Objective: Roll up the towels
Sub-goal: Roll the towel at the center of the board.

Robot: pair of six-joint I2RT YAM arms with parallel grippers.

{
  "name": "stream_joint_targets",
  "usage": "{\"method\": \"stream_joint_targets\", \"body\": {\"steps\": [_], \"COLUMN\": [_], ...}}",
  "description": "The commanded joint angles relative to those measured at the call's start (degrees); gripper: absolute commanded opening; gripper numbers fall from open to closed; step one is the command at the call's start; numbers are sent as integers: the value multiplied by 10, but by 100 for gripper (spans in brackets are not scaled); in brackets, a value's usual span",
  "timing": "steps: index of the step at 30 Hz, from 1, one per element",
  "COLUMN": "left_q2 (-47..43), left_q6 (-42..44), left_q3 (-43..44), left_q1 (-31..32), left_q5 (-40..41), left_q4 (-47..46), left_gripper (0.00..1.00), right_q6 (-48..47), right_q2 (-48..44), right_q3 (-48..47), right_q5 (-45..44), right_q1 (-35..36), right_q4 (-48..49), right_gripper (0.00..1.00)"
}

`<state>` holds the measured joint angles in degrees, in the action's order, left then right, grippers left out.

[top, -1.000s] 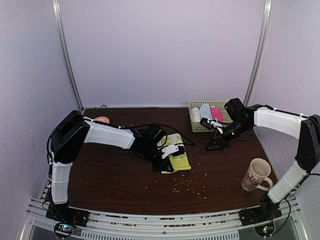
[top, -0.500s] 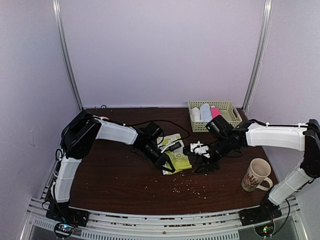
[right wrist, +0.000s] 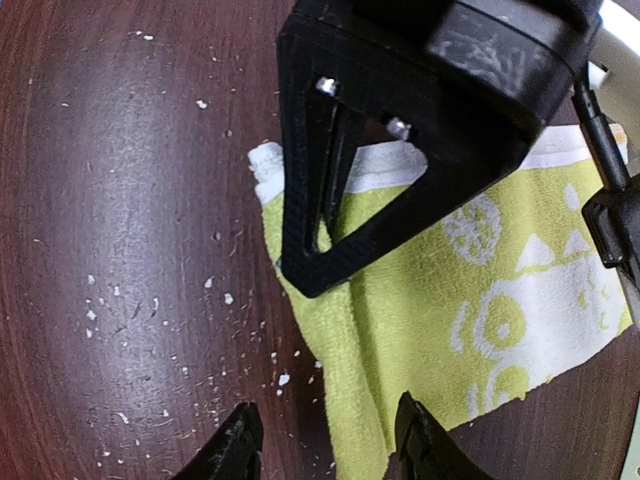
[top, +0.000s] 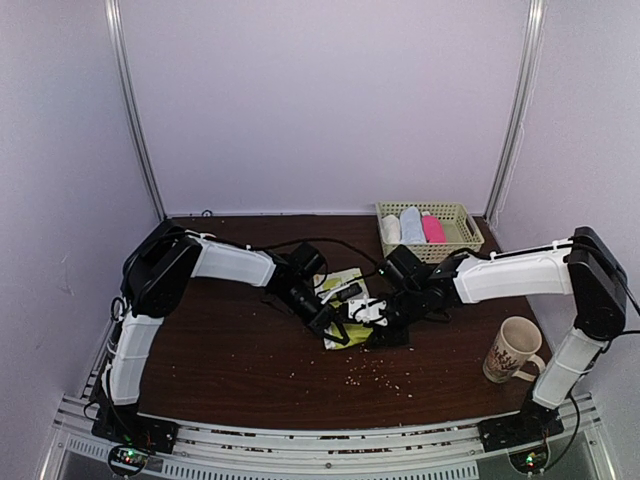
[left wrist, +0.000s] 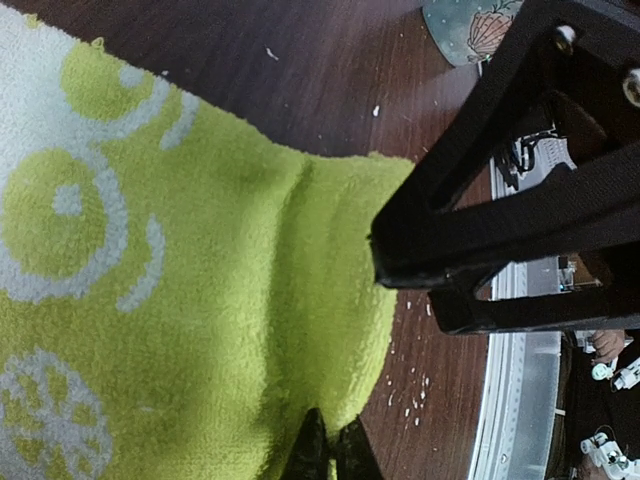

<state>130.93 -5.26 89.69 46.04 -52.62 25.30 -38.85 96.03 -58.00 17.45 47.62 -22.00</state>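
The yellow-green patterned towel [top: 358,325] lies flat on the dark table [top: 230,360], mid-table. My left gripper [top: 337,330] is shut on its near edge; in the left wrist view the pinched tips [left wrist: 335,455] hold a fold of the green towel [left wrist: 200,300]. My right gripper [top: 385,322] is down beside it on the right, open, and its tips [right wrist: 330,450] straddle the border of the towel [right wrist: 450,300]. The left gripper's fingers [right wrist: 300,265] press on the cloth just ahead. The pink towel [top: 433,228] sits rolled in the basket.
The green mesh basket [top: 465,232] at the back right also holds a white roll [top: 391,229] and a light-blue roll [top: 411,224]. A patterned mug [top: 513,350] stands at the front right. Crumbs dot the table [right wrist: 120,250] around the towel.
My right arm moved leftward and down to the towel's right edge, its jaws widening. The left gripper shifted slightly at first and stayed shut on the towel.
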Motion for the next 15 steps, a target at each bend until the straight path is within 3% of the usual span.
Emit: {"method": "stream_joint_targets", "body": {"steps": [1,4,15], "left_q2": [7,8,-17], "left_q6": [3,4,7], "left_q3": [10,9,-15], "left_q1": [-4,-5,-11], "left_q5": [-14,-15,7], "left_q4": [4,4,-20], "left_gripper": [0,0,8], "right_q6": [-4,-9,-3], "right_q2": [22,45,61], "right_q3": [-21,-29,-44], "right_q5": [-23,-14,28], "right_q1": [2,2,-15], "right_q4": [21,11,-27], "right_gripper": [47,43,9]}}
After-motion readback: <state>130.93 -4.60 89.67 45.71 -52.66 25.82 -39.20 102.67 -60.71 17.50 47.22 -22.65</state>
